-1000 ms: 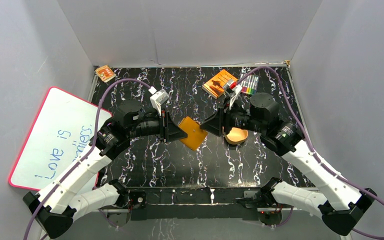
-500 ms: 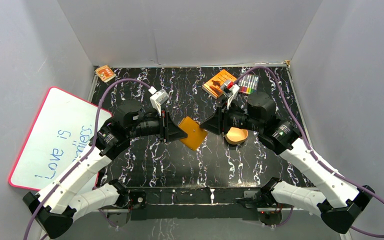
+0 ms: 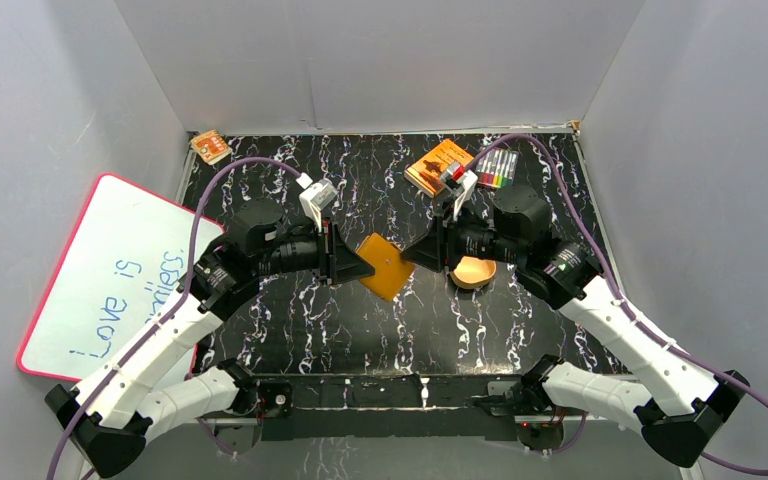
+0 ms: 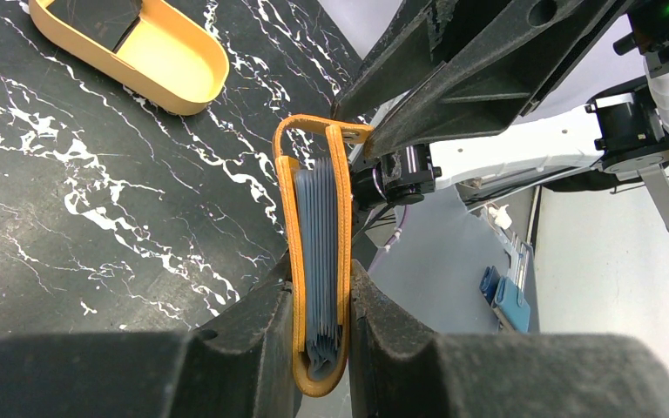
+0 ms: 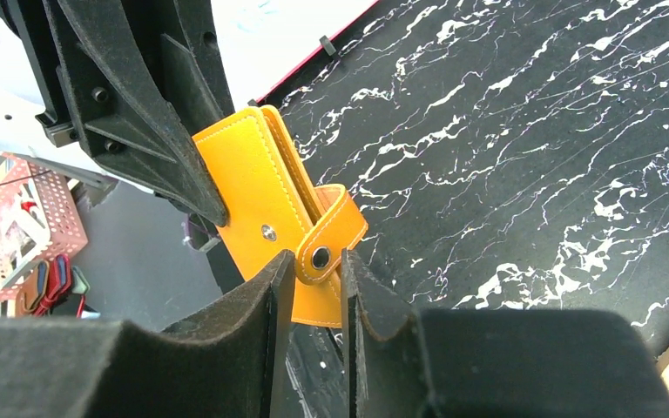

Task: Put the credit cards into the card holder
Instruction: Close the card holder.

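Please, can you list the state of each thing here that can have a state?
card holder: folded shut over the cards, held up in the air.
strap: unfastened, its snap off the stud.
credit cards: stacked inside the card holder.
left gripper: shut on the card holder.
right gripper: fingers close beside the strap, grip not certain.
gold tray: upright, a dark flat piece inside.
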You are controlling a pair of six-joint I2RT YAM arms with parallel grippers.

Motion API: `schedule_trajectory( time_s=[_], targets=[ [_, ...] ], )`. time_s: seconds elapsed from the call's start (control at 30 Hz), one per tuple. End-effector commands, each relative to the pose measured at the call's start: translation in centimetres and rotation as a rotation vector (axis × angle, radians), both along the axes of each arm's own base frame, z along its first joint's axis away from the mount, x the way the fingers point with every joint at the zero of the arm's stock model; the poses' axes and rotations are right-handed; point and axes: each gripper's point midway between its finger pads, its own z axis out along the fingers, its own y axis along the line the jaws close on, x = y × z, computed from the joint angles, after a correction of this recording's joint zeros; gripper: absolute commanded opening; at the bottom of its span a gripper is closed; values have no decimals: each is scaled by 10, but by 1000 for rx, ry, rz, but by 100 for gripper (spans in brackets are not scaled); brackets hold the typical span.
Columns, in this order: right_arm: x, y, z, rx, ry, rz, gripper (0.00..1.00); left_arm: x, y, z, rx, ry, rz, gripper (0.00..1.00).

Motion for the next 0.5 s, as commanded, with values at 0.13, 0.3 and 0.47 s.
schedule_trajectory(
  time_s=[0.13,0.3,0.47],
  targets=[
    [-2,2,12,32,-41,23,23,-7,2,17,-47,-38,-18,0],
    [-3,2,17,39,-48,27,6,-7,2,15,-44,-35,-17,0],
    [-3,-3,25,26,-67,11,0,-7,3,15,-41,-34,-15,0]
  ],
)
